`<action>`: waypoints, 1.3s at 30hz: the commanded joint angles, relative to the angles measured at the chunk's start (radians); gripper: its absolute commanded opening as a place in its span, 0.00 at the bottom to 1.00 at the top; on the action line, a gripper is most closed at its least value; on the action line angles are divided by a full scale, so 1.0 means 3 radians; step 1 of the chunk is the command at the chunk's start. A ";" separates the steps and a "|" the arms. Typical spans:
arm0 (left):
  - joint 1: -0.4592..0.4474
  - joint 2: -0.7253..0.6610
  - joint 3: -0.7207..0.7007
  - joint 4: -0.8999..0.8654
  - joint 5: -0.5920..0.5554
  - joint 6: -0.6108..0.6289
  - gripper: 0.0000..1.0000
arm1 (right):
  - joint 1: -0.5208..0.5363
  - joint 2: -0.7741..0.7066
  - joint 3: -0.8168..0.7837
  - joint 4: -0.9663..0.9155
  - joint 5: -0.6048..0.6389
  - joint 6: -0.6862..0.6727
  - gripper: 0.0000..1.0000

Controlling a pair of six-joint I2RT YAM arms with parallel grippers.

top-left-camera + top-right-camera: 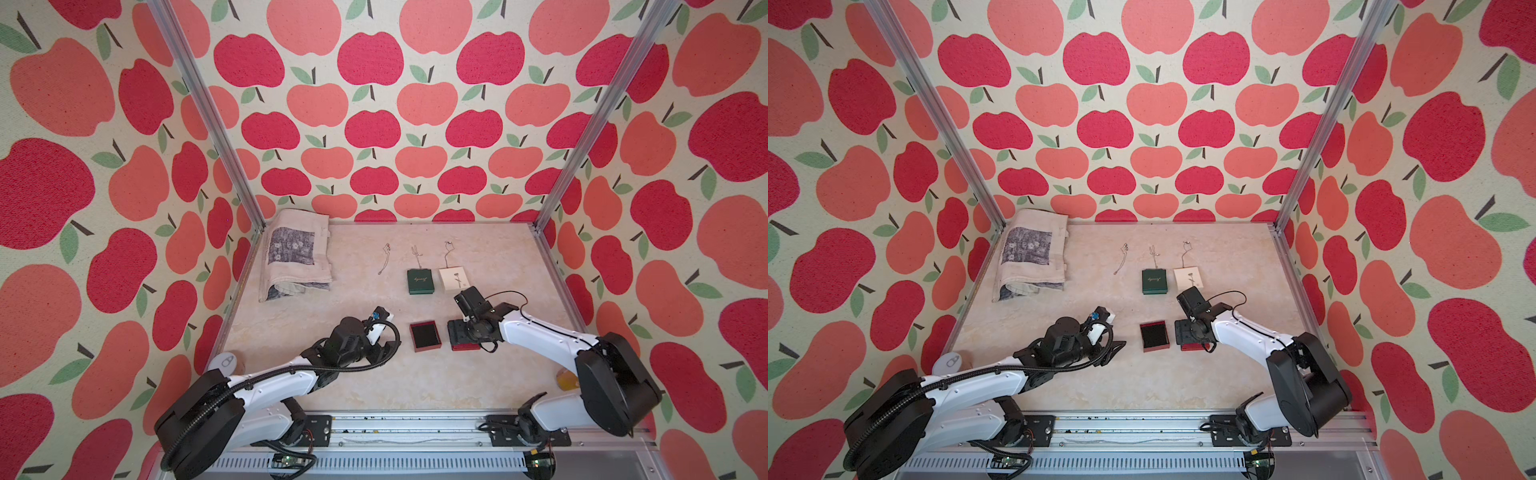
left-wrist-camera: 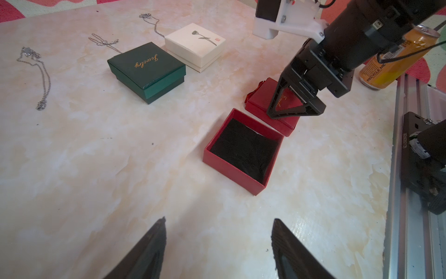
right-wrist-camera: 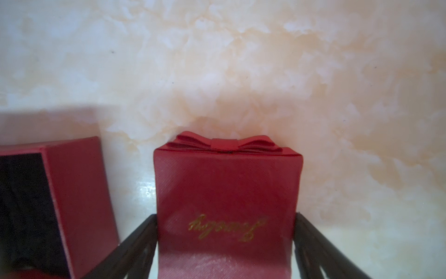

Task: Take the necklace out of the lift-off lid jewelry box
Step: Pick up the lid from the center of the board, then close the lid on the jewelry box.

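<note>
The red jewelry box base (image 1: 424,336) (image 2: 243,152) stands open, showing only black lining. Its red lid (image 3: 226,188) (image 2: 260,96), with bow and gold script, lies on the table just to its right. My right gripper (image 3: 225,217) (image 2: 289,113) is down over the lid, fingers open around both of its sides. My left gripper (image 2: 218,219) (image 1: 388,347) hangs open and empty above bare table, left of the base. Three necklaces lie at the back; the leftmost necklace (image 1: 384,257) (image 2: 36,72) lies alone.
A green box (image 1: 420,281) and a white box (image 1: 453,278) stand shut behind the red one, a chain trailing back from each. A folded cloth (image 1: 295,257) lies at back left. A yellow can (image 2: 395,60) stands at the right edge by the metal rail (image 2: 405,193).
</note>
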 commanded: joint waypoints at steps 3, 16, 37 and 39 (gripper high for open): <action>0.0019 0.0021 0.0005 0.0041 0.0065 0.0055 0.72 | -0.0017 -0.0023 0.0119 -0.0056 -0.0041 -0.0059 0.85; 0.0013 0.0603 0.0060 0.0555 0.0140 0.0060 0.70 | -0.0010 -0.0206 0.0370 -0.0304 -0.0360 -0.0109 0.84; -0.0043 0.1424 0.0216 0.1240 0.0111 0.0274 0.67 | 0.0574 0.0321 0.0793 -0.0166 -0.0490 0.0178 0.81; -0.0045 0.1481 0.0257 0.1232 0.0129 0.0294 0.67 | 0.0615 0.0362 0.0841 -0.0193 -0.0461 0.0182 0.81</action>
